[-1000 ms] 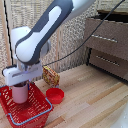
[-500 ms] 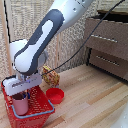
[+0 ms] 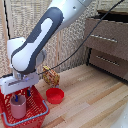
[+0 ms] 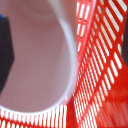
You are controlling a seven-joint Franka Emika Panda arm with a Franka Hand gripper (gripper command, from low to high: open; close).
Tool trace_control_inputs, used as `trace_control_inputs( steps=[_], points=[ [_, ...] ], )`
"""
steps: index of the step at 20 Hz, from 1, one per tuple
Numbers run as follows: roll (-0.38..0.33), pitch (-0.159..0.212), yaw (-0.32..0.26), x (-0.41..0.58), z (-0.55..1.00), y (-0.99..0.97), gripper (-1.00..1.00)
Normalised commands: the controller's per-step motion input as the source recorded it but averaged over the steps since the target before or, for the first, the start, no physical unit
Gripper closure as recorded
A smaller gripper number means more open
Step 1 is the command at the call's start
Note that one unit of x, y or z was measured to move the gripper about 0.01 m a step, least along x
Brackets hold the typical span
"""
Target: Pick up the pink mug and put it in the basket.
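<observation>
Now my gripper [image 3: 22, 91] sits just above the mug [image 3: 18, 106], which is inside the basket [image 3: 30, 117]. My fingers are opening, not pinching it. Pulling up too early could tip it. One mug, one basket, one bowl [image 3: 54, 95] beside the basket.

pale-pink matte cylindrical mug [image 4: 37, 55]: open mouth fills most of frame, rim curving, interior plain | red plastic wire-mesh basket [image 4: 102, 65]: slotted wall beside and below mug | dark blurred gripper finger [image 4: 6, 55]: at mug's edge
</observation>
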Motion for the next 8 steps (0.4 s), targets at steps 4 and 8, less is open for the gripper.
trace_control_inputs(
  steps=[4,8],
  points=[
    [0.0,-0.031,0.0,0.088,0.93,-0.03,-1.0],
    [-0.001,0.028,0.002,0.103,0.76,-0.08,-1.0]
  ],
)
